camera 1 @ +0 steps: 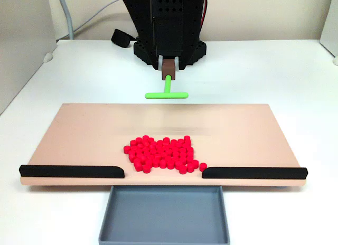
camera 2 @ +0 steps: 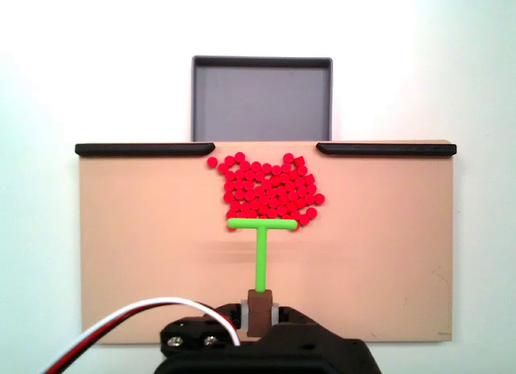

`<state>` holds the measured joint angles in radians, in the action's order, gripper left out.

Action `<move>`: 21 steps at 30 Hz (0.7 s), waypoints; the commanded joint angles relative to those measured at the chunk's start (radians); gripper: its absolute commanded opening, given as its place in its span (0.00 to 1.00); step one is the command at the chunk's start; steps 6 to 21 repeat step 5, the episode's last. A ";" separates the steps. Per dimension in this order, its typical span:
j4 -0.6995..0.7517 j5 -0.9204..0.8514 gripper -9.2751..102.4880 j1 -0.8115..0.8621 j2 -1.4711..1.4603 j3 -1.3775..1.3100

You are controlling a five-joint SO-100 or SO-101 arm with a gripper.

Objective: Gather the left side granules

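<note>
The gripper (camera 2: 260, 309) clamps the green T-shaped stick (camera 2: 260, 237), its crossbar raised above the board just past the granules' 6 o'clock edge.

Tan board (camera 1: 79, 134) lies flat on white table (camera 1: 274, 71). Two black rails (camera 1: 71, 171) sit along one long board edge, one at each end, gap between them mid-edge. Grey tray (camera 1: 163, 216) on table, touching that edge at the gap. Black-and-white cables (camera 2: 121, 326) cross the bottom left of a fixed view.

red granules (camera 1: 162, 155), green stick (camera 2: 260, 249), grey tray (camera 1: 163, 235), seemingly peach board (camera 1: 84, 134)
</note>
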<state>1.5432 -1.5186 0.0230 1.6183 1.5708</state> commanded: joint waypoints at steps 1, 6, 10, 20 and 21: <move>0.006 0.002 0.08 -0.006 0.028 -0.014; 0.006 -0.006 0.08 -0.006 0.026 -0.014; 0.006 -0.006 0.08 -0.006 0.026 -0.014; 0.006 -0.006 0.08 -0.006 0.026 -0.014; 0.006 -0.006 0.08 -0.006 0.026 -0.014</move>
